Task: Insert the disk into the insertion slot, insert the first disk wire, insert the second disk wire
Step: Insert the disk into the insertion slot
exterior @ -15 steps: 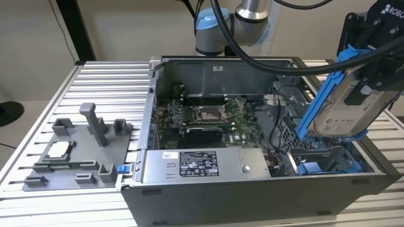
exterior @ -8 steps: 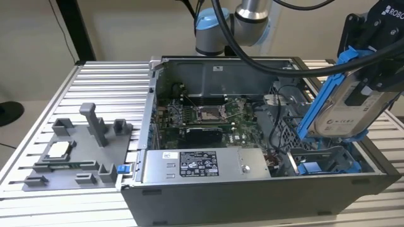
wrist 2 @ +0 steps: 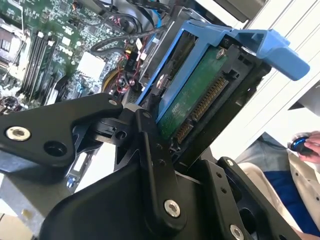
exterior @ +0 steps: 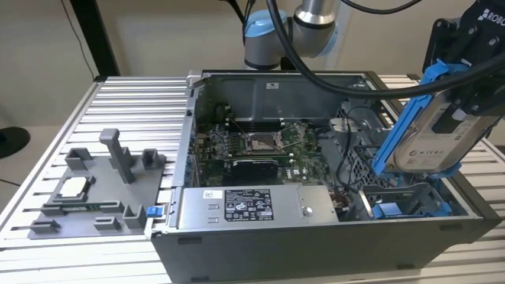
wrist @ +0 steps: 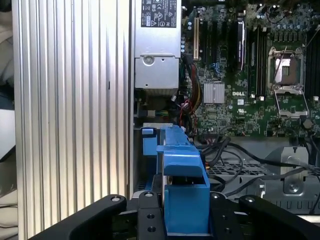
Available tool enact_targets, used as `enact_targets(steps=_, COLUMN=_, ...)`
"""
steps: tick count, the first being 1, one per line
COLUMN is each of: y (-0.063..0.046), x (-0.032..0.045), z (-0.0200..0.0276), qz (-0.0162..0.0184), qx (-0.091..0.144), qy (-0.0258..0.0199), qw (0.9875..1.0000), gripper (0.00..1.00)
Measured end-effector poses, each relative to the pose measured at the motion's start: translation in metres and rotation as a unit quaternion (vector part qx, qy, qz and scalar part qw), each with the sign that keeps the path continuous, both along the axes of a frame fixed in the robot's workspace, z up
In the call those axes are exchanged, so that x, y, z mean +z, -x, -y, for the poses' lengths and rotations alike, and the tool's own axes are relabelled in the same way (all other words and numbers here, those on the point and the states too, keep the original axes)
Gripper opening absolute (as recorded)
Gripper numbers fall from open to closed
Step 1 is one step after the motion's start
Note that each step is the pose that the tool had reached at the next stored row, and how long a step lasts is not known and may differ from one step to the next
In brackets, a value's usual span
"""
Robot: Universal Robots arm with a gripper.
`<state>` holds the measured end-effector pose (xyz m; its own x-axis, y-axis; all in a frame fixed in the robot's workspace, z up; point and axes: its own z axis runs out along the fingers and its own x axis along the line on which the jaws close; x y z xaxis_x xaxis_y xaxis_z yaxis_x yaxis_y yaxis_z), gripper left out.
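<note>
Your tool (exterior: pixel 464 109) is cut off at the exterior view's right edge and covers the top of the disk (exterior: pixel 430 148).

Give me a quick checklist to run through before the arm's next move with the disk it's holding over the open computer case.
1. Grip on the disk: ok; in the first wrist view the gripper is shut on it from both sides.
2. Disk lined up with the insertion slot: not ok; it hangs tilted above the bay, not yet in.
3. Slot free of cables: cannot tell; black ones lie close by it.
4. Case open: ok; its side is off and the inside is exposed.
5. Person's hand clear of the arm: cannot tell; it shows at the edge of the second wrist view.
</note>
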<state>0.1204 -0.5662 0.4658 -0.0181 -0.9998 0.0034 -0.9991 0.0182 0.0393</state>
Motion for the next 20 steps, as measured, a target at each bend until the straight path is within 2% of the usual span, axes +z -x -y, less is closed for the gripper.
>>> enact_targets(steps=6, y=-0.001, x=-0.0018, z=0.0001, qz=0.0000, qx=0.000, qy=-0.0002, qw=1.0000, gripper=0.00)
enact_targets(steps=20, y=-0.002, x=-0.0164, z=0.0038, qz=0.0000, qx=0.000, qy=-0.0002, qw=1.0000, gripper=0.00)
